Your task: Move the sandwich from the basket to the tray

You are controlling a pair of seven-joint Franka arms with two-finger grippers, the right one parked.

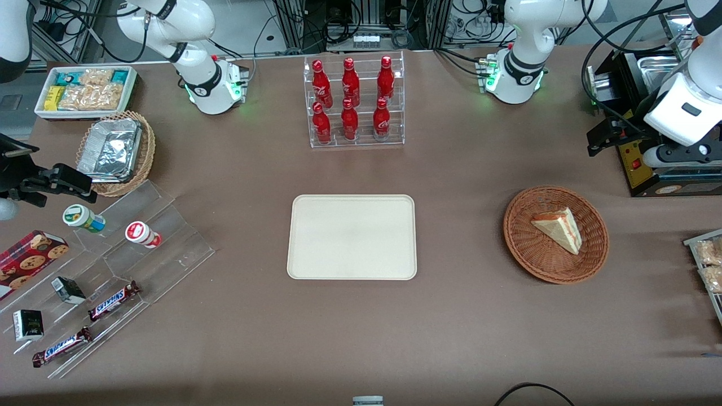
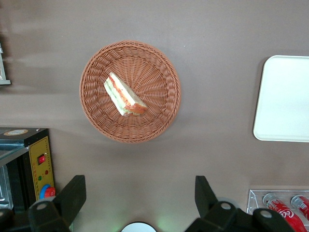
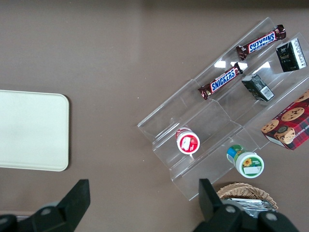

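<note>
The sandwich [image 1: 558,228] [image 2: 124,95], a pale bread wedge with red and green filling, lies in the round reddish-brown basket [image 1: 536,256] [image 2: 157,82]. The cream tray [image 1: 352,237] [image 2: 285,101] [image 3: 29,130] lies flat at the table's middle, bare. My left gripper [image 1: 606,136] [image 2: 139,193] hangs high above the table, farther from the front camera than the basket and toward the working arm's end. It is open wide, with only bare tablecloth showing between its fingers [image 2: 72,195].
A black appliance with a yellow panel [image 1: 637,163] [image 2: 38,164] stands close beside the gripper. A clear rack of red bottles [image 1: 355,101] stands farther back than the tray. Snack packets [image 1: 708,262] lie nearer the camera at the working arm's end. An acrylic stepped shelf [image 1: 141,265] sits toward the parked arm.
</note>
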